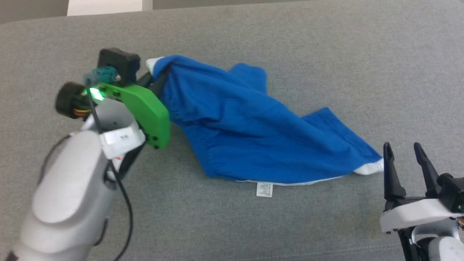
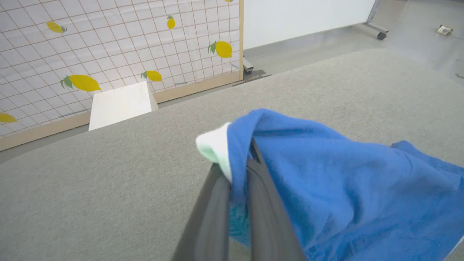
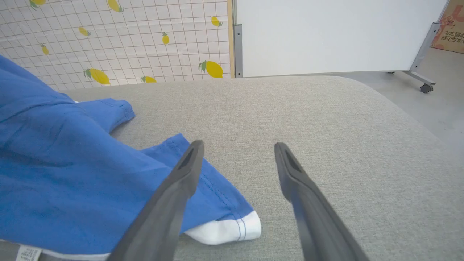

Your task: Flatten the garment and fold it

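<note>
left gripper clamps the garment's white-trimmed corner; right gripper, spread wide, hangs just beside its opposite white corner.

Head above, wrists low, shared garment

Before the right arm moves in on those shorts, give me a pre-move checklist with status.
1. Left gripper shut on a shorts corner: ok.
2. One layer or both pinched there: cannot tell.
3. Right gripper open: ok.
4. White corner by the right gripper grasped: not ok, it lies on the grey cushion beside it.
5. Shorts flat: not ok, bunched and lifted at the left end.
6. Label free at the near edge: ok.
</note>
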Motion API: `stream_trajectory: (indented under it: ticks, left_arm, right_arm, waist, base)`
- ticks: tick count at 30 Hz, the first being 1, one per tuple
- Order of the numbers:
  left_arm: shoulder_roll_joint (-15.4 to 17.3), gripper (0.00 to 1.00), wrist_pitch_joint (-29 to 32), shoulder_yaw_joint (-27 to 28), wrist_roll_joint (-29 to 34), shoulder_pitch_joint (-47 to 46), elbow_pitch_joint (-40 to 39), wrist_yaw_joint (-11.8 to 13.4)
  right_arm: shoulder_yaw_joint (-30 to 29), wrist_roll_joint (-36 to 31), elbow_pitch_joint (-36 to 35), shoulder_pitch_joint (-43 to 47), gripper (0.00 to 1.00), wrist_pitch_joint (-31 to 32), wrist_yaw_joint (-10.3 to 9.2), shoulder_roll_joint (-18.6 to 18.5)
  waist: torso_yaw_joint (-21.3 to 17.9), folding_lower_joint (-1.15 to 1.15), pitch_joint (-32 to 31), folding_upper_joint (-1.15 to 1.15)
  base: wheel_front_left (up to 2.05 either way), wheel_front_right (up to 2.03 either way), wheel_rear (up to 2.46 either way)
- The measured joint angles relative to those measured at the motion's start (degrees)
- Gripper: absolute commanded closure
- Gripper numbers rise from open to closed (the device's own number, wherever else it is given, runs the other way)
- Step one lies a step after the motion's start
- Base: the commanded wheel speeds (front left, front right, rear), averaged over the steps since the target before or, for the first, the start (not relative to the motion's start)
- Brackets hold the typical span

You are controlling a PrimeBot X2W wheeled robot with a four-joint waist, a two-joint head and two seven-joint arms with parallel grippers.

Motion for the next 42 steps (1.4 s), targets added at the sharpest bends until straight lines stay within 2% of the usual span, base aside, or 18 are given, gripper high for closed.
stream_trajectory:
  ticks: [4,9,15,21,22,23,27,35,42]
  left_arm:
    - [3.7,1.00,5.1,0.2,-0.4,-1.7,-0.5,-1.5]
    - [7.3,1.00,10.5,-1.0,-0.3,-8.5,4.9,-5.3]
    - [8.3,1.00,11.4,-3.2,-0.1,-16.8,14.1,-7.1]
    - [8.4,1.00,9.6,-6.1,0.5,-22.0,23.3,-7.7]
    - [8.3,0.80,9.2,-6.5,0.5,-22.4,24.8,-7.7]
    - [8.2,0.00,8.7,-7.0,0.5,-22.6,26.6,-7.7]
    - [7.7,0.00,6.7,-9.0,0.7,-22.6,31.4,-7.7]
    - [5.1,0.00,-2.9,-9.7,-0.6,-22.6,34.7,-7.9]
    - [3.1,0.00,-12.2,-6.4,-2.5,-22.3,33.8,-5.0]
  right_arm:
    - [1.6,0.9,0.7,-1.6,0.00,-0.9,0.00,0.1]
    - [2.7,1.9,2.2,-3.1,0.00,-2.2,0.00,0.1]
    - [4.3,3.0,4.5,-4.9,0.00,-4.0,0.00,0.1]
    - [5.6,4.0,6.2,-6.4,0.00,-5.0,0.00,0.1]
    - [5.6,4.1,6.4,-6.6,0.00,-5.2,0.00,0.1]
    - [5.9,4.2,6.6,-6.8,0.00,-5.3,0.00,0.1]
    - [6.7,4.3,7.2,-7.1,0.00,-5.4,0.00,0.1]
    - [5.6,2.5,6.9,-7.4,0.00,-5.1,0.00,0.1]
    - [3.8,-0.2,4.8,-7.0,0.00,-2.5,0.00,0.1]
  waist:
    - [-0.4,0.00,1.1,0.00]
    - [-2.3,0.00,3.6,0.00]
    - [-5.5,0.00,6.9,0.00]
    - [-8.2,0.00,9.9,0.00]
    - [-8.5,0.00,10.4,0.00]
    - [-8.8,0.00,10.8,0.00]
    - [-9.4,0.01,11.3,0.00]
    - [-7.8,0.01,8.7,0.00]
    - [-4.0,0.00,4.1,0.00]
  base:
    - [0.00,0.00,0.00]
    - [0.00,0.00,0.00]
    - [0.00,0.00,0.00]
    - [0.00,0.00,0.00]
    - [0.00,0.00,0.00]
    - [0.00,0.00,0.00]
    - [0.00,0.00,0.00]
    - [0.00,0.00,0.00]
    - [0.00,0.00,0.00]
